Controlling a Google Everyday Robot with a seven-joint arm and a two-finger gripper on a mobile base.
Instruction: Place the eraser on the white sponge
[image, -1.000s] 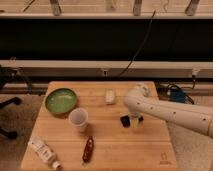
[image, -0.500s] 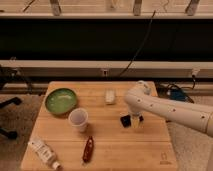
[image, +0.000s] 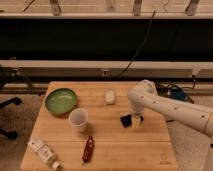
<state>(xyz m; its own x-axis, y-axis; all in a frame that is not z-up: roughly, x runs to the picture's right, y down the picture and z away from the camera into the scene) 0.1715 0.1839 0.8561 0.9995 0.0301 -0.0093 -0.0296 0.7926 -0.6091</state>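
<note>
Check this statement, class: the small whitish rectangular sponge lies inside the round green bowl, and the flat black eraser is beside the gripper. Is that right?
Not quite. The camera view shows the whitish sponge on the wooden table, apart from the green bowl, not inside it. The black eraser is indeed beside the gripper.

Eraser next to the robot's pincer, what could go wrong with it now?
The pincer meets the eraser at its right edge, so the block might slip or get pushed away. The sponge is small and looks soft, so once placed there the eraser could slide off it onto the table.
</note>
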